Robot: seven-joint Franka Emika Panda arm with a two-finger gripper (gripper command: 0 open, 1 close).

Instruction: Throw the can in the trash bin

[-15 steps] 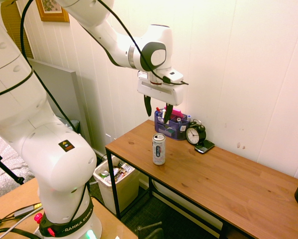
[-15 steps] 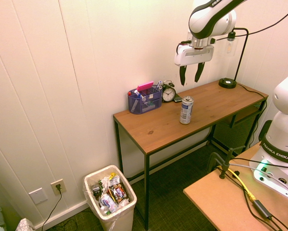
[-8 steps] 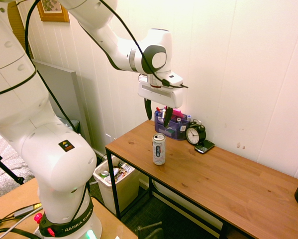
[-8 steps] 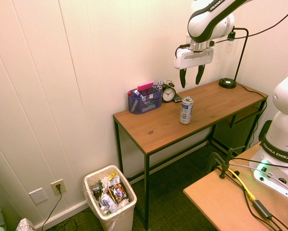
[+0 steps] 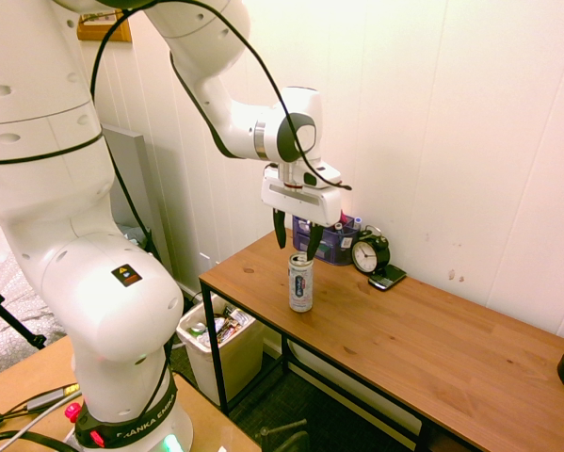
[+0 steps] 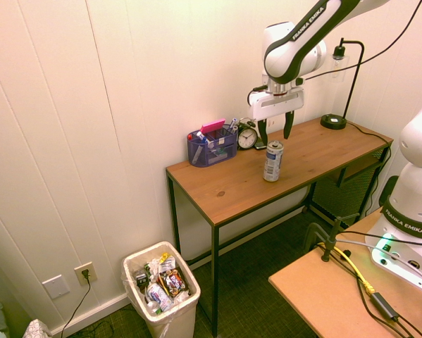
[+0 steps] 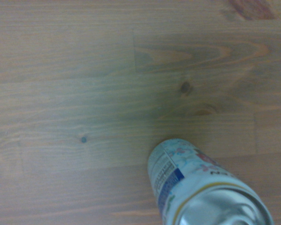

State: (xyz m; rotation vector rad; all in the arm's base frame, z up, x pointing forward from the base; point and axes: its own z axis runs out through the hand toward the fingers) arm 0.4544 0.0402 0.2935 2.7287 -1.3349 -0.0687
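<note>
Down over the can [image 5: 300, 282] has come the gripper [image 5: 296, 241], its fingers spread wide with the tips on either side of the can's metal top and nothing held. That can stands upright on the wooden desk [image 5: 423, 344], untouched. The grasp looks imminent, and the trash bin [image 6: 160, 287] waits on the floor past the desk's end.

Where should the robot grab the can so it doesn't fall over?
Around its middle, coming straight down from above. The can stands upright and alone on the table, and it is slim and round, so the open gripper just over it can likely drop one finger down each side and squeeze.
</note>
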